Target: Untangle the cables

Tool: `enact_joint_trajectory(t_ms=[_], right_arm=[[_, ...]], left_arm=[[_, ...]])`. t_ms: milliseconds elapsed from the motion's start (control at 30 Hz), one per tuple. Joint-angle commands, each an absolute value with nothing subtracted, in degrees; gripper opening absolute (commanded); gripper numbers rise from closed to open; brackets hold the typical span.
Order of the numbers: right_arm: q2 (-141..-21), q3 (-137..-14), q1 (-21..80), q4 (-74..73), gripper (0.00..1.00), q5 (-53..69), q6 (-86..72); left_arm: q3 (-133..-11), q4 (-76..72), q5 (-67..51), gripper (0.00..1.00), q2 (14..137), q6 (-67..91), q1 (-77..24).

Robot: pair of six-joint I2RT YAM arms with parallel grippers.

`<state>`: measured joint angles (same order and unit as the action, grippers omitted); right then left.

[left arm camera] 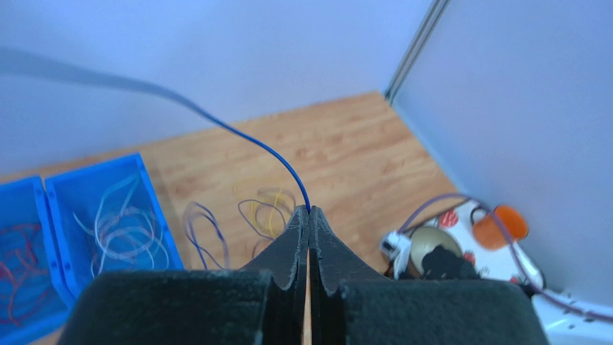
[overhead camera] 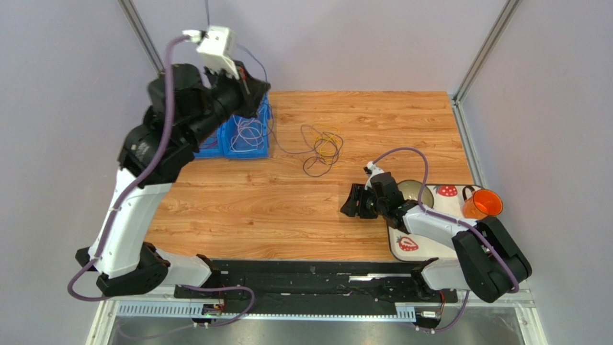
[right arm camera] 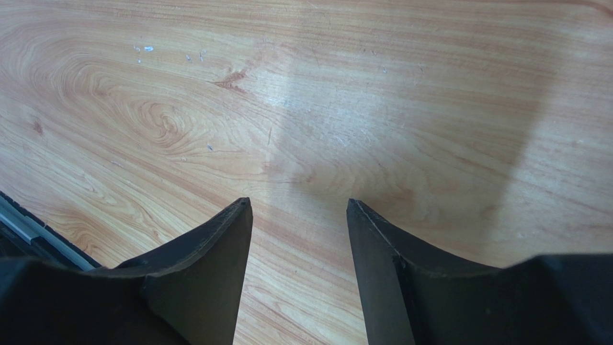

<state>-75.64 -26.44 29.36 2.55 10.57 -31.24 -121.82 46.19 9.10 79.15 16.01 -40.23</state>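
Left jaws pinching a blue cable aloft | right jaws hanging spread | blue bins apparently holding sorted cables | tangle lying unsorted near the desk's far edge

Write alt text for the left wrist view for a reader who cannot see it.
The left gripper, jaws shut, pinches a thin blue cable that arcs up and away to the left. Below on the wooden table lie loose purple and yellow cable loops, beside two blue bins holding white cables and red cables.
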Motion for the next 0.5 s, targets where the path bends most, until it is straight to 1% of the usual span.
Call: enact_joint_trajectory(t_ms=[0,67,100,200,300,467], right_arm=[[-72.34,-25.84,29.27,0.54,0.58,9.41,-30.85],[-69.8,-26.54,29.18,-2.78,0.58,9.06,-31.02],[-68.74,-26.8,29.35,-3.94,0.58,8.79,-31.55],[-64.35,-28.73,29.27,-7.73,0.59,8.53,-32.16],[-61.35,-31.81,29.35,-11.5,0.6,8.17,-32.43],[-61.78,-36.73,29.44,-14.85,0.62,10.97,-32.08]], left_arm=[[-99.56,47.82,6.42,0.0,79.92,21.0,-40.52],[-92.85,45.98,5.45,0.0,77.27,23.8,-40.52],[-86.55,45.44,5.19,0.0,74.91,24.51,-40.52],[-75.46,42.46,3.43,0.0,71.21,27.06,-40.52],[-68.67,40.78,1.41,0.0,69.62,28.74,-40.52],[-64.87,39.64,0.35,0.0,68.3,30.06,-40.52]])
